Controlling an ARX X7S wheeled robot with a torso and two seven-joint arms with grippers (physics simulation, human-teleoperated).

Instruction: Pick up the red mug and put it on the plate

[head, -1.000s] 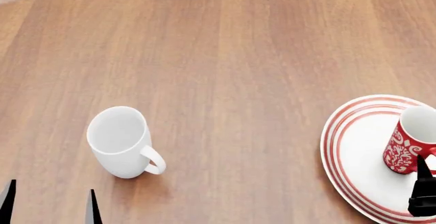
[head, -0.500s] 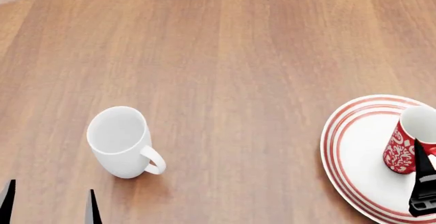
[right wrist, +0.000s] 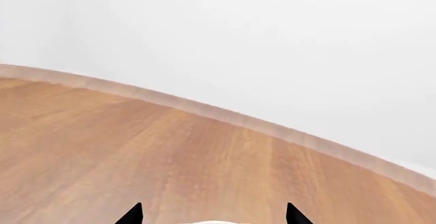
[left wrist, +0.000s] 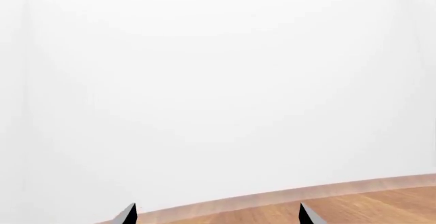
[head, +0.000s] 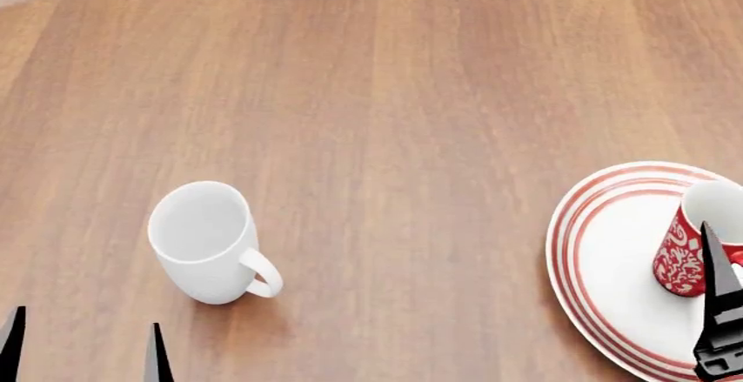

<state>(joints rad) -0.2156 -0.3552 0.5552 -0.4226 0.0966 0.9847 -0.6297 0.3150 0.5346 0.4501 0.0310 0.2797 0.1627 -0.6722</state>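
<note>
Already the plate (head: 604, 299) at the table's (head: 384, 121) right edge carries the upright red mug (head: 697, 243), and the right gripper (head: 722, 308), fingertips spread in its wrist view, hangs just beside it. Far left, the left gripper (head: 83, 347) sits spread and empty, well apart.

The red mug (head: 693, 241) stands upright on the plate (head: 604, 269), toward the plate's far right part. It is tall, red with a white swirling pattern outside and white inside, and its mouth faces up. The plate is round and white with concentric red rings around its rim, lying flat on the wooden table at the right, partly cut off by the picture's edge.
</note>
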